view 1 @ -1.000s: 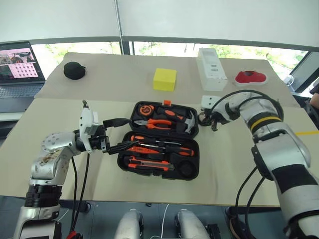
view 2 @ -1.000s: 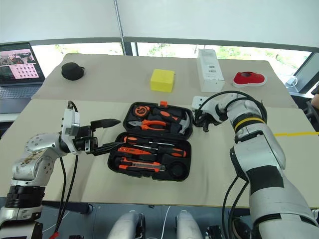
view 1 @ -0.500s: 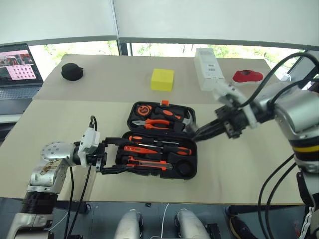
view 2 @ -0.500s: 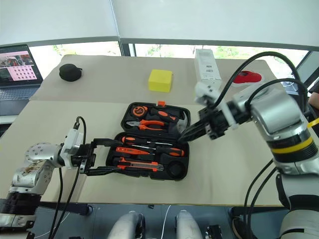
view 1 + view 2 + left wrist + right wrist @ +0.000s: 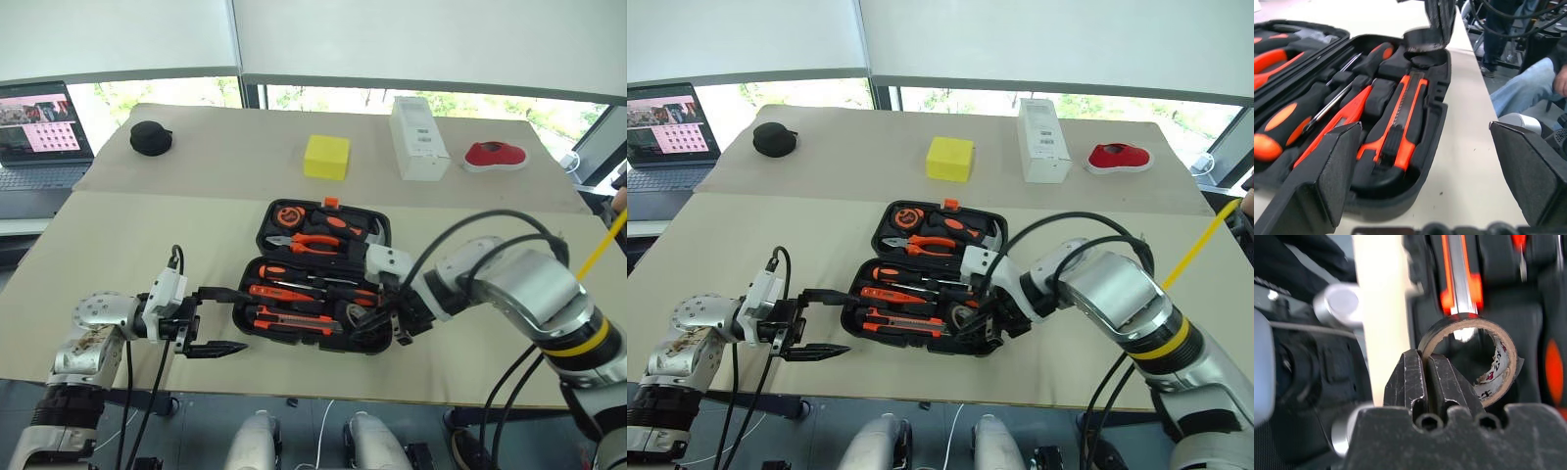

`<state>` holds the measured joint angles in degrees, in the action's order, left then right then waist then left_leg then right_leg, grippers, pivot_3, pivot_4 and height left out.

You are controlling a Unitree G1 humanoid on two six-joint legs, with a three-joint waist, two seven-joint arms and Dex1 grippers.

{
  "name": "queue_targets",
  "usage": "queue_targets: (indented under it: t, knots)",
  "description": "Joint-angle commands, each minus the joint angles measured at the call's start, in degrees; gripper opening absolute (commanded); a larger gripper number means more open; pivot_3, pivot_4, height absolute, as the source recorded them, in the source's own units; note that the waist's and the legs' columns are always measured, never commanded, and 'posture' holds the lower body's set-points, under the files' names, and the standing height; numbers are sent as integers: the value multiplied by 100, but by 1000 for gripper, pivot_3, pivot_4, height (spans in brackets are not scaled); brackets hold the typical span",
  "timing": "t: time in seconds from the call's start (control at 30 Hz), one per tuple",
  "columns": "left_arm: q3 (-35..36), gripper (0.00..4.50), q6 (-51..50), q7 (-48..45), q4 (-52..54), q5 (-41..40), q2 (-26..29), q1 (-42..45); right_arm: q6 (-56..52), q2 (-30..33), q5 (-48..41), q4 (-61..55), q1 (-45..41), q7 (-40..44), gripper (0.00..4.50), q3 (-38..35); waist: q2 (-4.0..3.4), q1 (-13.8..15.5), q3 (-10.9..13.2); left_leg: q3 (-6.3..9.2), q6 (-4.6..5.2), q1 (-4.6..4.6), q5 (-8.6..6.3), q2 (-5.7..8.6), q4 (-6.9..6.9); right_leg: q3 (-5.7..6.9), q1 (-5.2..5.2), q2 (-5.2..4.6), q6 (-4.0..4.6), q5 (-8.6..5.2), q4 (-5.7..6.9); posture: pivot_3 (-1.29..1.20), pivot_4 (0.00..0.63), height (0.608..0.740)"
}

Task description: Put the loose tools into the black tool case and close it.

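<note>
On the tan counter [image 5: 127, 245] the black tool case [image 5: 323, 279] lay open, screwdrivers [image 5: 304, 292] and utility knife [image 5: 294, 318] seated. The right gripper [image 5: 982, 318], jaws pinched on the tape roll [image 5: 1474, 357], lowered it toward its near-right recess. The left gripper [image 5: 220, 321] waited wide and empty, probably ready to steady the case.

One open tool case [image 5: 376, 339] on the desk [image 5: 127, 245]. Inside it: two black-and-orange screwdrivers [image 5: 294, 273], one slim orange one [image 5: 279, 292], one knife [image 5: 294, 315], one tape roll [image 5: 1469, 355], one pliers [image 5: 312, 243], one tape measure [image 5: 286, 214].
</note>
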<state>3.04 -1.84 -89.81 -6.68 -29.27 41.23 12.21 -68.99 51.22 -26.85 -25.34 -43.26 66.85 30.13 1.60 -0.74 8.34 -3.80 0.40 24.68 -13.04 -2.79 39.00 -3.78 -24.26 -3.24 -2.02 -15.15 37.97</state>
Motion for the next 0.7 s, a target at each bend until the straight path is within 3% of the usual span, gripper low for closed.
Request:
queue_targets:
  t: [0.03,0.27,0.47,0.63,0.7]
  knots:
    - [33,4500,-121,56,379,-121,42,-20,278,190,175,-86,27,53,17,175,0,-3,0,1,0,-1,0,0,0,0,0,0,0,0,0,0,150,740]
    - [139,4500,-78,224,482,-116,-21,-58,-234,-31,70,143,-61,-160,17,254,1,3,0,12,0,-1,0,-1,0,-1,1,2,0,0,0,0,150,740]
    - [286,4500,-137,488,572,-111,36,-211,-19,58,-75,-89,-131,102,1979,224,2,1,0,14,0,-2,0,0,-1,0,2,0,-1,0,-2,0,150,740]
    - [566,4500,-586,1172,748,-210,51,-266,697,409,-573,-111,228,701,3623,-754,5,3,1,25,1,0,0,-2,-3,0,1,1,0,0,-1,0,150,740]
    - [759,4243,-908,1696,592,-216,10,-141,1257,519,-672,43,615,814,3685,-1339,11,34,3,27,1,-3,0,0,0,2,7,-1,-1,-1,-3,0,150,740]
